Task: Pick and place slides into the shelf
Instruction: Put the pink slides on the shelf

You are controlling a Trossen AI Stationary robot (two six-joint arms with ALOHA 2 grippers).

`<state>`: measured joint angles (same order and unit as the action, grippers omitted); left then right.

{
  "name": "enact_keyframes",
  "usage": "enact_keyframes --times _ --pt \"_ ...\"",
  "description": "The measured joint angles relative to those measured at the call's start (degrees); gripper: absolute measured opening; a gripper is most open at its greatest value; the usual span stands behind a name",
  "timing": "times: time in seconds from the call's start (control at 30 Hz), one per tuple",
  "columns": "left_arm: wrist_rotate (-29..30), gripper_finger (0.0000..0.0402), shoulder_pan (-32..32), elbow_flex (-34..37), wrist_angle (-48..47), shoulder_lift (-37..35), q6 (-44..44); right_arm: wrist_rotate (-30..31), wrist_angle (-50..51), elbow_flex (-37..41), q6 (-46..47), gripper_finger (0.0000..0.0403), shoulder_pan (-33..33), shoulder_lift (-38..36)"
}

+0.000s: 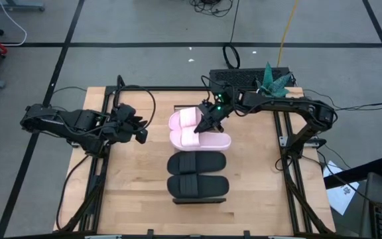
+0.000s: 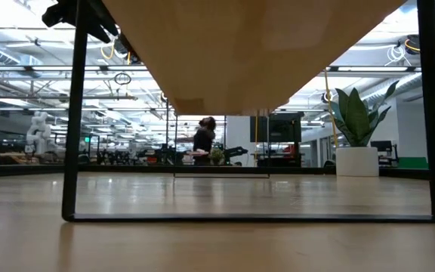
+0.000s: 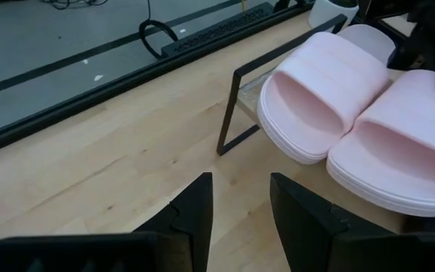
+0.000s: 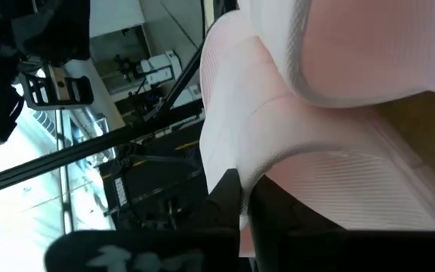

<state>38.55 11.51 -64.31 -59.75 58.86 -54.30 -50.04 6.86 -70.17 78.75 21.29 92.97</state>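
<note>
- Four slides lie on the shelf (image 1: 175,200) mid-bench: pink pair (image 1: 197,129) toward the far edge, black pair (image 1: 197,174) nearer
- Right gripper (image 1: 211,121) pinched shut on a pink slide's edge
- Left gripper (image 1: 140,133) open, empty, over bare wood left of the shelf
- Plant (image 1: 274,80) at the far right corner

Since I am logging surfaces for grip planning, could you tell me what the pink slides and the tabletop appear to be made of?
Pink slides: probably soft rubber or foam, matte; thick moulded strap and fine ribbing along the sole edge.
Tabletop: pale wood, smooth with a light sheen; joined strips with visible grain.
</note>
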Motion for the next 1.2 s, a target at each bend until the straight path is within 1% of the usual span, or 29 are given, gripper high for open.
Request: enact_keyframes --times 0.2,0.57,0.77,1.0,1.2 --pt "-0.12 0.0129 -0.01 0.00 0.02 0.01 -0.17 2.10 0.04 0.07 -0.52 0.0002 0.30 -1.15" --pt "-0.12 0.0129 0.00 0.00 0.02 0.01 -1.12 3.49 -0.13 0.07 -1.83 0.0002 -0.23 -1.22" --pt "-0.12 0.0129 0.00 0.00 0.02 0.01 -1.19 3.78 -2.17 0.07 -1.65 0.0002 -0.36 -1.20" --pt "-0.12 0.0129 0.00 0.00 0.02 0.01 -1.20 3.83 -2.15 -0.04 -2.02 0.0002 -0.36 -1.20" --pt "-0.12 0.0129 0.00 0.00 0.02 0.01 -1.20 3.84 0.03 -0.20 -5.43 0.0002 -0.38 -1.20"
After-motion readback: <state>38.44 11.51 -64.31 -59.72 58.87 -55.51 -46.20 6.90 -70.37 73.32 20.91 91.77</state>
